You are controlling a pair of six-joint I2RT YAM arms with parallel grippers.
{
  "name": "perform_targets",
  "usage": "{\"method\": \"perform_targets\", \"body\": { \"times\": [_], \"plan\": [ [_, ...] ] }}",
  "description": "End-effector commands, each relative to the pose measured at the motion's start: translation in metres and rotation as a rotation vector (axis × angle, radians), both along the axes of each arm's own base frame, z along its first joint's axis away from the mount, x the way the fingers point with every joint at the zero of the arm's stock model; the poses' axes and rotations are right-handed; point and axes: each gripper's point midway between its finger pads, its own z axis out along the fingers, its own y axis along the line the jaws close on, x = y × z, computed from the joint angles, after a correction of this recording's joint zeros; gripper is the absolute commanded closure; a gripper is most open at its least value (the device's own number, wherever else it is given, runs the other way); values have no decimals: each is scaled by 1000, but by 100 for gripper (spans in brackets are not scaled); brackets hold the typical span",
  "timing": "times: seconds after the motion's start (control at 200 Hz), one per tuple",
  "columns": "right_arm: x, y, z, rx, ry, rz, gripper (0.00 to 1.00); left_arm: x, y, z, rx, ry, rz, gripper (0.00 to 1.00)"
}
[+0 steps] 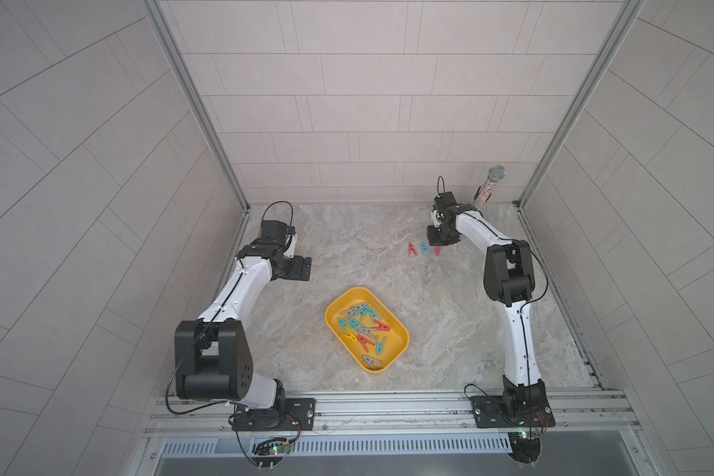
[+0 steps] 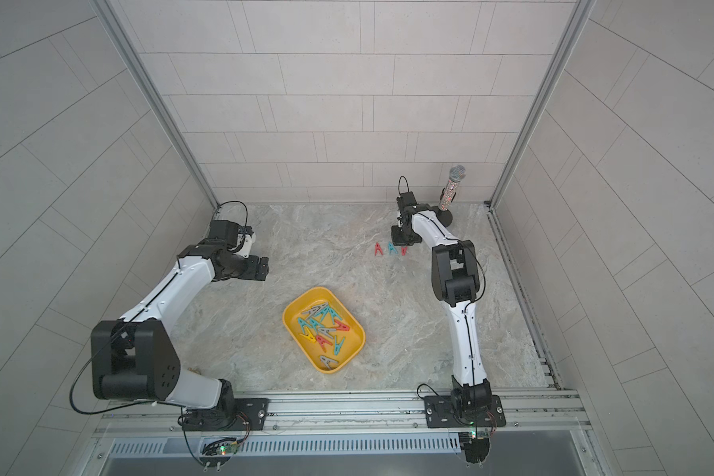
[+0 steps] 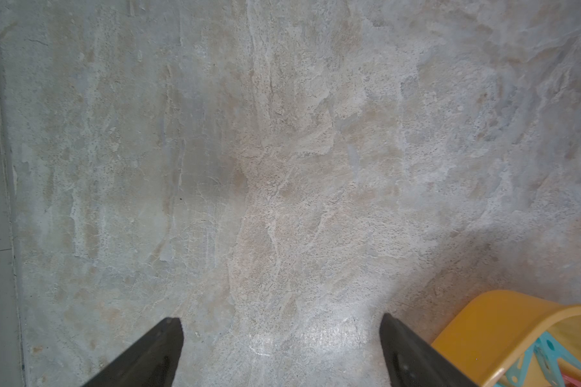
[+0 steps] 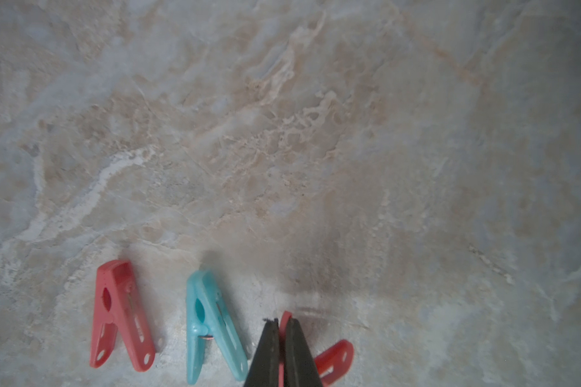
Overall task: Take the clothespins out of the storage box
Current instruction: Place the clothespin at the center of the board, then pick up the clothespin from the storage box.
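A: We see the right gripper (image 4: 282, 323) pinched tight on a red A-shaped plastic clothespin (image 4: 336, 358), low near the marble-patterned table (image 1: 347, 255).
B: Beside it lie 2 more, a red peg (image 4: 119, 315) and a teal peg (image 4: 208, 321). Our left gripper (image 3: 280, 321) gapes wide, empty, near the shallow yellow plastic storage box (image 1: 394, 344), where a jumble of clothespins (image 1: 361, 325) sits.

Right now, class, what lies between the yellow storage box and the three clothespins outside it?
Nothing: only bare marbled tabletop separates the storage box from the three clothespins, as both top views show.
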Motion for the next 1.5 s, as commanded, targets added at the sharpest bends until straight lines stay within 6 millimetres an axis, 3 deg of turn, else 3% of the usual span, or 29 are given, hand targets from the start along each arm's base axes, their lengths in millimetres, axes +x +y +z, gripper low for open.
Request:
{"method": "perform_targets", "body": {
  "times": [0.0, 0.375, 0.65, 0.846, 1.136, 1.326, 1.491],
  "plan": [
    [-1, -6, -13, -26, 33, -12, 92, -7, 1, -2, -4, 17, -4, 0],
    [1, -7, -1, -27, 16, -14, 82, -7, 0, -1, -5, 13, -6, 0],
    [-1, 2, 47, 22, -58, -9, 79, -7, 0, -1, -9, 13, -9, 0],
    [-14, 15, 76, 49, -99, -6, 79, -7, 1, -1, -3, 13, -6, 0],
    [-56, 48, 111, 96, -146, 50, 79, -7, 3, 1, 7, 5, -2, 0],
    [-97, 84, 135, 116, -174, 150, 79, -7, 2, 0, 5, 7, -3, 0],
    [-135, 117, 142, 142, -180, 252, 78, -7, 2, 0, 6, 5, -4, 0]
  ]
}}
